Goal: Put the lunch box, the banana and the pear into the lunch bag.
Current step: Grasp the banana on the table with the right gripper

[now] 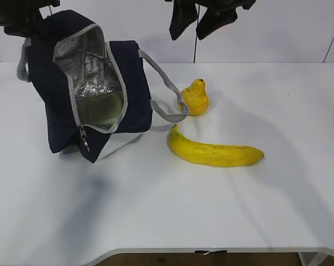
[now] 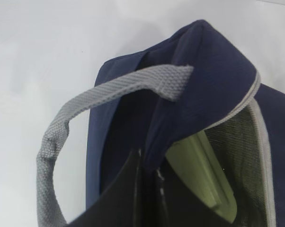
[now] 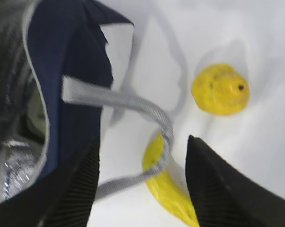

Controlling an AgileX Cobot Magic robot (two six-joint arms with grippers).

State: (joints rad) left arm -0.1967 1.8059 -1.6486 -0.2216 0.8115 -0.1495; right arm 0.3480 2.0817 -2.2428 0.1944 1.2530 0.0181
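The navy lunch bag (image 1: 131,83) stands tilted at the left with its zipper open and the foil lining showing. The lunch box (image 1: 100,105) with its pale green lid lies inside; it also shows in the left wrist view (image 2: 199,170). My left gripper (image 2: 149,165) is shut on the bag's navy top edge (image 2: 213,61) and holds it up. The banana (image 1: 217,152) lies on the table right of the bag. The pear (image 1: 196,98) sits behind it, close to a grey strap. My right gripper (image 3: 142,146) is open and empty, high above the banana (image 3: 166,189) and the pear (image 3: 220,90).
One grey strap handle (image 1: 167,97) hangs off the bag toward the pear and crosses above the banana's tip in the right wrist view (image 3: 133,101). The white table (image 1: 211,210) stretches to the front and right. A wall stands behind.
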